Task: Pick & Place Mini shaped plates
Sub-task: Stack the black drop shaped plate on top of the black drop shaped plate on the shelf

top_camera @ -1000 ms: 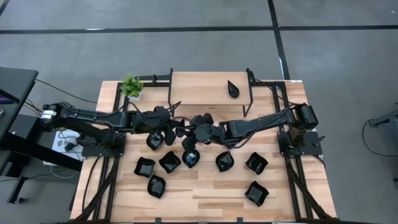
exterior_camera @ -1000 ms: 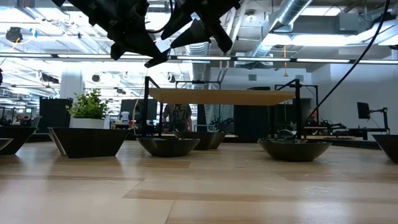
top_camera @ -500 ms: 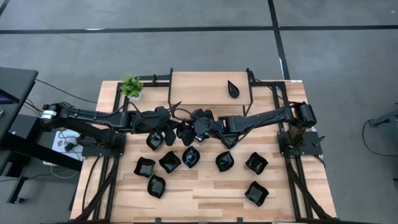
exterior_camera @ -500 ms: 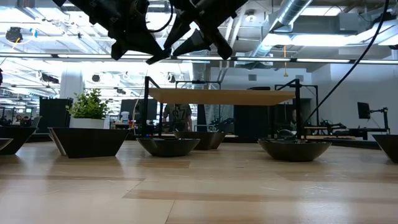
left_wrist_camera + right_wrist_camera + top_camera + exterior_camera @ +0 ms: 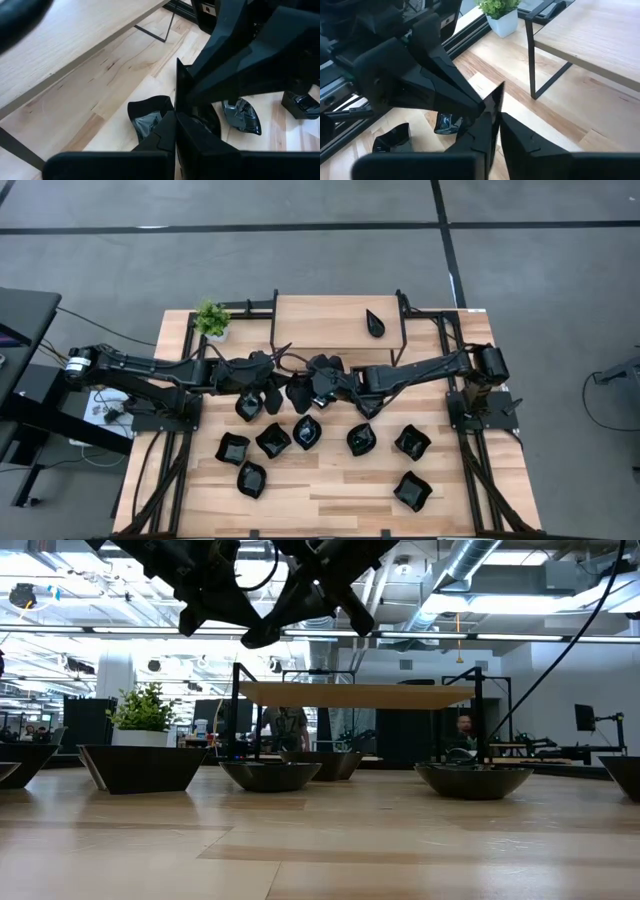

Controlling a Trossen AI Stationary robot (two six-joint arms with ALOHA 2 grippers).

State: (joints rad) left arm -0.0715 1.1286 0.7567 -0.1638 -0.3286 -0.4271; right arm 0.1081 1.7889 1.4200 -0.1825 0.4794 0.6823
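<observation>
One small glossy black mini plate (image 5: 296, 392) hangs in the air over the table's middle, between both grippers. My left gripper (image 5: 281, 388) reaches in from the left and is shut on it. My right gripper (image 5: 306, 390) reaches in from the right and is shut on the same plate. The wrist views show the plate edge-on (image 5: 179, 87) (image 5: 496, 97). Several more black plates (image 5: 307, 432) rest on their bases on the table below. One teardrop plate (image 5: 375, 323) lies on the raised wooden shelf (image 5: 330, 320). My left gripper pinches the plate's rim (image 5: 178, 107) between its two fingers, slanting down from the table's left. The plate stands on edge, lifted clear of the table. My right gripper pinches the opposite rim (image 5: 495, 107) between its two fingers, slanting down from the table's right.
A small green potted plant (image 5: 211, 320) stands at the far left, beside the shelf's black frame. Plates lie in loose rows across the middle and near part of the table (image 5: 330, 490). In the low view a person (image 5: 462, 726) shows in the room behind.
My right gripper has closed its fingers on the plate that the left gripper holds in the air. The plate has stayed where it was.
</observation>
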